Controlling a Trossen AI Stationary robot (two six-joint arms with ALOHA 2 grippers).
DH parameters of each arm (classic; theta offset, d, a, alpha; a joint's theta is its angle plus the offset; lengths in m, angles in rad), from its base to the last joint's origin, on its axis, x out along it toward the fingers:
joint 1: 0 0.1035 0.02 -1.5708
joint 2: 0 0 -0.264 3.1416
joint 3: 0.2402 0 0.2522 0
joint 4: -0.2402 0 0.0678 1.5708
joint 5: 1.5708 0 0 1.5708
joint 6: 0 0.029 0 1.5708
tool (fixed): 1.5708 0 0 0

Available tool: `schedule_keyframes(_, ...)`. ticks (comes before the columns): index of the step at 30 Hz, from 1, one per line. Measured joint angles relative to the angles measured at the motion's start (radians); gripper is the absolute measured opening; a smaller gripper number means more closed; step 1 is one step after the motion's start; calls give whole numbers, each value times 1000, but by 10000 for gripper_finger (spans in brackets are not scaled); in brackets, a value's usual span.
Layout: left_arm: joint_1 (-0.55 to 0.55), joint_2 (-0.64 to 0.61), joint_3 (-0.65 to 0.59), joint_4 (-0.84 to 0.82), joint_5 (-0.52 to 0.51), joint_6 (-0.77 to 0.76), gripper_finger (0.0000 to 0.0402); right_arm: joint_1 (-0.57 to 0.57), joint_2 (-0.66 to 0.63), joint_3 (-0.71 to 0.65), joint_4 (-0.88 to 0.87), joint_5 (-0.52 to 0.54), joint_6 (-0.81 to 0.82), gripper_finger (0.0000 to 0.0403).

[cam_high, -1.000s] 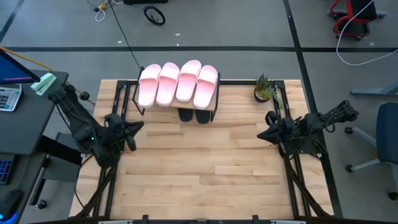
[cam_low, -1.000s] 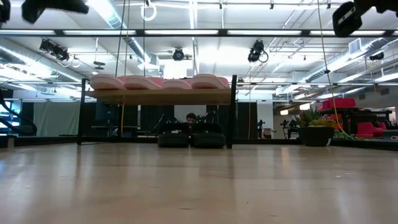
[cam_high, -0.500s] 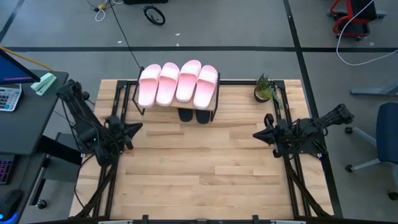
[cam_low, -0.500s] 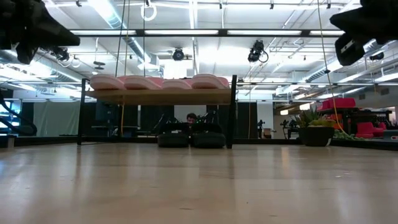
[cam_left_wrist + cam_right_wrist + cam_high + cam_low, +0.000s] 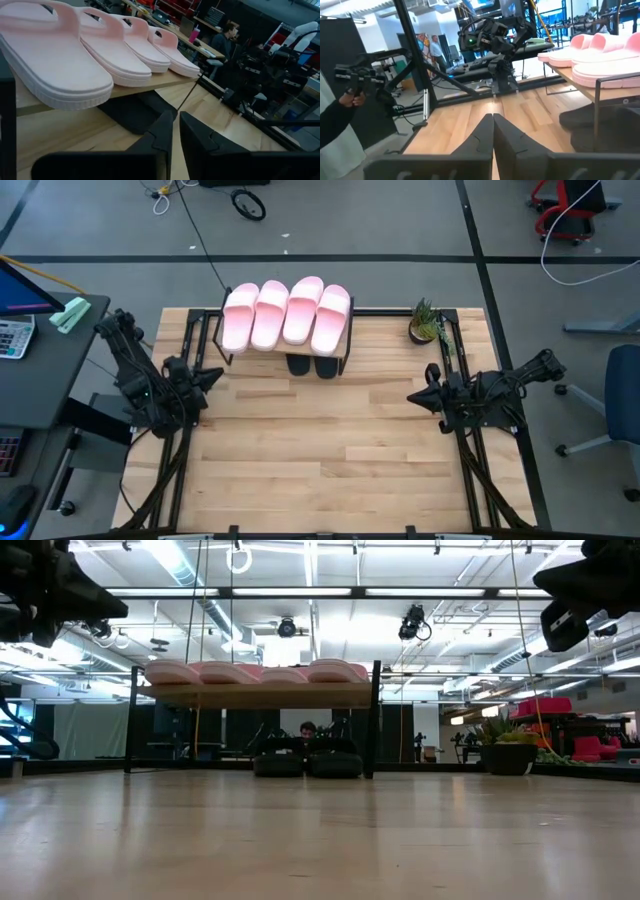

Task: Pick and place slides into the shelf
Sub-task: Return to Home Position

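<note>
Several light pink slides (image 5: 287,315) lie side by side on the plank top of the shelf (image 5: 260,695) at the table's far edge. Two black slides (image 5: 314,366) rest on the tabletop under the shelf, also seen in the low view (image 5: 307,764). My left gripper (image 5: 216,374) hovers at the table's left side, level, pointing toward the shelf; in the left wrist view (image 5: 175,125) only a thin slit shows between its fingers, with nothing in it. My right gripper (image 5: 412,397) hovers at the right side, shut and empty (image 5: 493,120).
A small potted plant (image 5: 424,322) stands at the far right corner. Black frame rails run along the table's left and right edges. Bare slatted wood (image 5: 330,450) stretches between the arms and to the near edge. A person's sleeve (image 5: 335,120) shows beyond the table's left side.
Both grippers have sunk toward the table. My left gripper has also drawn back toward the table's far left and rolled a little. The slides and the shelf have stayed where they were.
</note>
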Motion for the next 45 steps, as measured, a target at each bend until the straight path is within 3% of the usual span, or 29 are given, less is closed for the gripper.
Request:
schedule_keyframes(16, 0, 8, -8, -4, -131, 1, 29, 0, 2, 0, -53, 0, 15, 9)
schedule_keyframes(25, 0, 9, -165, 20, -149, -177, 40, 0, 2, 0, -53, 0, 25, 9)
schedule_keyframes(29, -14, 9, -221, 35, -149, -187, 33, 0, 2, 0, -53, 0, 25, 9)
schedule_keyframes(34, -71, 8, -221, -30, -151, -105, 24, 0, 2, 0, -53, 0, 17, 9)
schedule_keyframes(38, -146, 7, -202, -125, -151, -126, 25, 0, 2, 0, -53, 0, -17, 9)
schedule_keyframes(45, -264, 7, -198, -86, -151, -52, 37, 0, 2, 0, -52, 0, -33, 9)
